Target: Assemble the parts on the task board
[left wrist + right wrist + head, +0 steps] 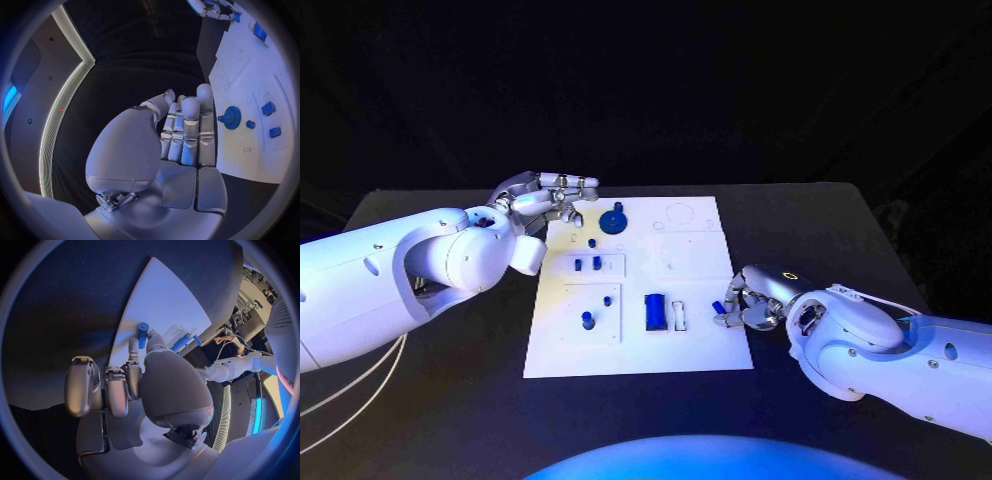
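Observation:
The white task board (689,345) lies mid-table. My right hand (750,305) hovers at the board's right edge and pinches a small blue peg (718,307) between thumb and a finger; the peg (142,335) sticks out past the fingertips over the board (169,305). My left hand (545,198) is at the board's far left corner, fingers stretched out side by side, holding nothing (187,130). A blue gear (615,220) sits just right of those fingers, also the gear (232,117) beside the fingertips. A long blue block (653,312) lies near the board's front middle.
Two small blue pieces (587,264) stand in a left recess, and another two (596,310) lie in the recess nearer me. An empty slot (679,315) is beside the long block. Black table (444,400) surrounds the board.

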`<state>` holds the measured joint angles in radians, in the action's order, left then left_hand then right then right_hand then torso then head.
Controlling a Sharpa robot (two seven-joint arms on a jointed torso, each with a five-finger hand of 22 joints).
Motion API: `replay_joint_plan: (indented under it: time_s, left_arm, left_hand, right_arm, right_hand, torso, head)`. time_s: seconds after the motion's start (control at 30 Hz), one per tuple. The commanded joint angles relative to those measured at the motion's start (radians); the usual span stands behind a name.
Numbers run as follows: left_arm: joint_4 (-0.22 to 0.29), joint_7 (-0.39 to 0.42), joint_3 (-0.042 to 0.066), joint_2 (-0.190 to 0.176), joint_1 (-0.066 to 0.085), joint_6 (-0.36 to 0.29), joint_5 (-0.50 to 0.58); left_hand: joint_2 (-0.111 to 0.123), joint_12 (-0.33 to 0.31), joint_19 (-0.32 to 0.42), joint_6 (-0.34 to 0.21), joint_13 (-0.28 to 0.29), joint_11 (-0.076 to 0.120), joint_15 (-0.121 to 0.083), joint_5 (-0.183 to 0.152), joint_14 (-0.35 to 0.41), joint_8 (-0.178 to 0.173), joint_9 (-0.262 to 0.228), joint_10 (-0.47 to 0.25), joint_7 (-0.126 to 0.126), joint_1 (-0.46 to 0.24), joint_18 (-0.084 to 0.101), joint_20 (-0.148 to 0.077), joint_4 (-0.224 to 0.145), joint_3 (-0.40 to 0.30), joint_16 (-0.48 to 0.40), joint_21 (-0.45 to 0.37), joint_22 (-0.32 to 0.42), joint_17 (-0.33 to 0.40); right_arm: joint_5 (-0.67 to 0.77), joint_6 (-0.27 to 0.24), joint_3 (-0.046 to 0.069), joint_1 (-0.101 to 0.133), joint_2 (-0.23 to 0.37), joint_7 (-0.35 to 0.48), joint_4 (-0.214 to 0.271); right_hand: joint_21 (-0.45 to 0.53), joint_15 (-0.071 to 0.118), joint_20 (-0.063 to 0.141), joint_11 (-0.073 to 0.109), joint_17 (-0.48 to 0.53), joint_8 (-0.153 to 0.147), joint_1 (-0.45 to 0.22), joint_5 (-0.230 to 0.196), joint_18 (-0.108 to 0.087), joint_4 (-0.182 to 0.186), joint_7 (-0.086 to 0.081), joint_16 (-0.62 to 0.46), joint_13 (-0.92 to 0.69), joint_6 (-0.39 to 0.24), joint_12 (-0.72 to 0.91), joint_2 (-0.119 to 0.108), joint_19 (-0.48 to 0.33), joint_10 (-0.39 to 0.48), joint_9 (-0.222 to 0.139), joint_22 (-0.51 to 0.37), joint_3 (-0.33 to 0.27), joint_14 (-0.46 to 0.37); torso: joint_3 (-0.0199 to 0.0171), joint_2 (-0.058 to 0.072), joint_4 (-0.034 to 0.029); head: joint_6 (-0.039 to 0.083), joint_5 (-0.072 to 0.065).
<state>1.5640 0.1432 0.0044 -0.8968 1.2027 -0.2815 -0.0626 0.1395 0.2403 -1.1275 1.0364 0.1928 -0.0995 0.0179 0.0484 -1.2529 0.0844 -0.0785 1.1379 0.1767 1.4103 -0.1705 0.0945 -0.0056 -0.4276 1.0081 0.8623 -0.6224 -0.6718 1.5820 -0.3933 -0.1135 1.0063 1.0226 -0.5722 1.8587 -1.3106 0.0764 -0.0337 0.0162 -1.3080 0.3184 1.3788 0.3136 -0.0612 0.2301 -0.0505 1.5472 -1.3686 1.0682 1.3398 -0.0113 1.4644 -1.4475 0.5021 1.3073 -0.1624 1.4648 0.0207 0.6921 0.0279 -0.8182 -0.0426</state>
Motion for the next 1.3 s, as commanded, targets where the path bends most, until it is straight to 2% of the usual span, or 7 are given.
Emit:
replay_joint_plan:
  time_s: [0.03,0.2,0.27,0.53,0.73,0.97,1.3]
  left_arm:
    - [0.004,0.001,0.001,0.0,0.001,0.02,-0.003]
    - [0.004,0.0,0.001,0.0,0.001,0.021,-0.006]
    - [0.004,0.0,0.001,-0.001,0.001,0.021,-0.006]
    - [0.005,-0.001,0.001,-0.001,0.001,0.021,-0.007]
    - [0.005,-0.002,0.001,-0.001,0.001,0.021,-0.007]
    - [0.005,-0.003,0.0,-0.001,0.001,0.019,-0.008]
    - [0.004,-0.003,0.0,0.003,0.001,0.019,-0.009]
  left_hand:
    - [-0.002,0.003,0.0,-0.006,0.001,0.001,-0.001,0.003,0.007,0.006,0.001,-0.005,0.002,-0.01,-0.014,0.009,0.001,0.007,0.004,-0.006,0.001,0.001]
    - [-0.002,0.003,0.0,-0.006,0.001,0.001,-0.001,0.003,0.007,0.006,0.001,-0.005,0.002,-0.01,-0.014,0.009,0.001,0.007,0.004,-0.006,0.001,0.001]
    - [-0.002,0.003,0.0,-0.006,0.001,0.001,-0.001,0.003,0.007,0.006,0.001,-0.005,0.002,-0.01,-0.014,0.009,0.001,0.007,0.004,-0.006,0.001,0.001]
    - [-0.002,0.003,0.0,-0.006,0.001,0.001,-0.001,0.003,0.007,0.006,0.001,-0.005,0.002,-0.01,-0.014,0.009,0.001,0.007,0.004,-0.006,0.001,0.001]
    - [-0.002,0.003,0.0,-0.006,0.001,0.001,-0.001,0.003,0.007,0.006,0.001,-0.005,0.002,-0.01,-0.014,0.009,0.001,0.007,0.004,-0.006,0.001,0.001]
    - [-0.004,0.004,0.0,-0.006,0.001,0.001,0.0,0.003,0.006,0.007,0.001,-0.006,0.002,-0.011,-0.014,0.009,0.001,0.007,0.005,-0.006,0.001,0.0]
    - [-0.004,0.004,0.0,-0.006,0.001,0.001,0.0,0.003,0.006,0.007,0.001,-0.006,0.002,-0.011,-0.014,0.009,0.001,0.007,0.005,-0.006,0.001,0.0]
  right_arm:
    - [0.073,0.065,-0.005,-0.009,-0.009,-0.025,-0.011]
    - [0.105,0.092,-0.006,-0.01,-0.016,-0.035,-0.017]
    - [0.115,0.102,-0.006,-0.011,-0.018,-0.039,-0.018]
    - [0.128,0.131,-0.006,-0.011,-0.027,-0.053,-0.021]
    - [0.125,0.139,-0.006,-0.011,-0.033,-0.062,-0.02]
    - [0.017,0.08,-0.006,-0.006,-0.024,-0.062,0.002]
    - [-0.122,-0.069,-0.003,0.031,-0.026,-0.028,0.051]
  right_hand:
    - [-0.001,0.007,0.005,0.008,-0.214,-0.008,0.048,-0.037,0.015,-0.019,0.002,0.001,-0.018,0.006,-0.007,0.021,0.037,-0.001,-0.009,0.202,0.012,0.095]
    - [-0.001,0.008,0.008,0.009,-0.216,-0.019,0.113,-0.084,0.015,-0.053,0.004,0.001,-0.017,0.01,-0.011,0.024,0.037,0.002,-0.014,0.202,0.057,0.095]
    - [0.001,0.008,0.007,0.009,-0.216,-0.023,0.12,-0.083,0.015,-0.057,0.003,0.001,-0.017,0.011,-0.013,0.023,0.037,0.003,-0.016,0.202,0.067,0.095]
    - [0.009,0.005,0.005,0.005,-0.215,-0.038,0.114,-0.039,0.014,-0.052,-0.001,0.001,-0.013,0.013,-0.021,0.007,0.035,0.008,-0.024,0.2,0.094,0.095]
    - [0.011,0.005,0.004,0.005,-0.214,-0.05,0.105,0.029,0.014,-0.04,-0.002,0.0,-0.012,0.018,-0.026,-0.01,0.035,0.009,-0.029,0.2,0.13,0.095]
    - [0.001,0.007,0.006,0.008,-0.22,-0.057,0.09,0.137,0.015,-0.02,0.001,0.003,-0.016,0.022,-0.023,-0.024,0.039,0.004,-0.027,0.203,0.194,0.096]
    - [-0.007,0.008,0.007,0.008,-0.225,-0.057,0.078,0.171,0.017,-0.01,0.002,0.005,-0.017,0.021,-0.022,-0.039,0.042,0.001,-0.02,0.205,0.239,0.097]
  torso:
    - [-0.0002,0.0,-0.0001]
    - [0.0002,0.0,-0.0004]
    - [0.0002,-0.001,-0.0002]
    - [0.0002,-0.001,0.0002]
    - [-0.0001,-0.001,0.0001]
    - [-0.0005,-0.001,0.0009]
    - [-0.0005,0.001,-0.0003]
  head:
    - [-0.001,0.0]
    - [-0.002,0.002]
    - [-0.002,0.002]
    - [0.0,0.001]
    - [0.0,0.002]
    - [0.003,0.004]
    - [0.005,0.004]
